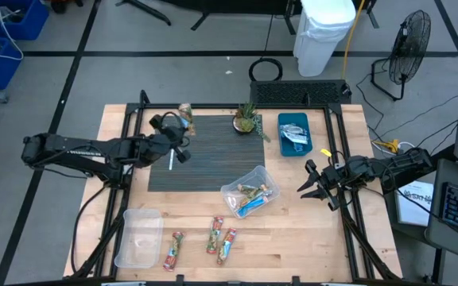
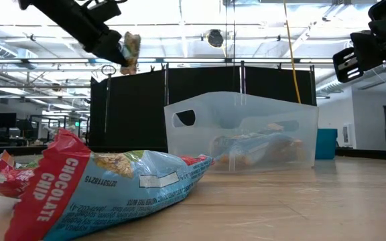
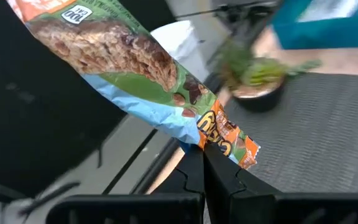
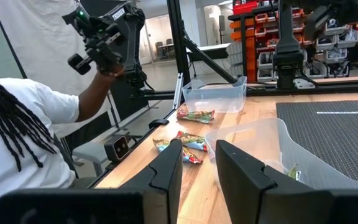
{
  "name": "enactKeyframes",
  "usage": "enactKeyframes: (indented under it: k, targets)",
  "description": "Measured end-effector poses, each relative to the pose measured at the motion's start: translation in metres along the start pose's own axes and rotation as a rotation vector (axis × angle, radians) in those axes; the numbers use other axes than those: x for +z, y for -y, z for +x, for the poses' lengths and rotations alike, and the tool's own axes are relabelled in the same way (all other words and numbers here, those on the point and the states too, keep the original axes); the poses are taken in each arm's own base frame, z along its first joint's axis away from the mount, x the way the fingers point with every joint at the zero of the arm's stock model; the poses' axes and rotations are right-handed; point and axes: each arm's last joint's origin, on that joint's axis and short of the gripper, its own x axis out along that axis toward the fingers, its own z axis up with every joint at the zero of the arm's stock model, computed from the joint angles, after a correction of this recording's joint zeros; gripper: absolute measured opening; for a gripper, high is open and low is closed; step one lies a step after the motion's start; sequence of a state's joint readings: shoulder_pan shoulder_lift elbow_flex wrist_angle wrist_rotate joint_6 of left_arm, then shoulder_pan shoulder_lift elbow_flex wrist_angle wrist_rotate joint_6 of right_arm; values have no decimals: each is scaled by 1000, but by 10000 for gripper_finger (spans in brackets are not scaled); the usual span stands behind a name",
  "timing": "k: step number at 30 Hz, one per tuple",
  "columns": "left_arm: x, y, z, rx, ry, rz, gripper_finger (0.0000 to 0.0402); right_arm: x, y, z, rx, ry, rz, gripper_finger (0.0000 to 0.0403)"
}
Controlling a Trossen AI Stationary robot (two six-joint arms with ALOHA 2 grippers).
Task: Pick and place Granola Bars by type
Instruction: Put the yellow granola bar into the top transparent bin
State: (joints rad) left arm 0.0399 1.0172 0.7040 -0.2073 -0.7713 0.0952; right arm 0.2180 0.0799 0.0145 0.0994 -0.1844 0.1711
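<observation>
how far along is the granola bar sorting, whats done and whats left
Partly done. The blue bin at the table's far right holds silvery packets, and the tilted clear bin mid-table holds a few bars. In hand: the left gripper is shut on a green-and-orange granola bar, raised over the far left of the mat. Left: three bars lie loose on the near edge, beside a clear bin that looks empty. The right gripper waits open.

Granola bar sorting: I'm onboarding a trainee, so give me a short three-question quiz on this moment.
1. True or false: the left gripper is shut on a granola bar.
2. Which container holds bars: A) the tilted clear bin, B) the clear bin at the table's front left?
3. How many loose bars lie on the bare wood near the front edge?

Key: 1 true; 2 A; 3 three.
</observation>
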Motion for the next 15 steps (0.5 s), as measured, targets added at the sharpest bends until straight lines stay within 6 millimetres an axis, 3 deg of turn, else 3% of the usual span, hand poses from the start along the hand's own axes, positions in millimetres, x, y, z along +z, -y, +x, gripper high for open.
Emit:
enactKeyframes:
  k: [5,15]
  targets:
    - [9,4,-1,-171,101,51,0,0,0,0,0,0,0,89]
    - [28,13,-9,-698,410,91,1,0,0,0,0,0,0,89]
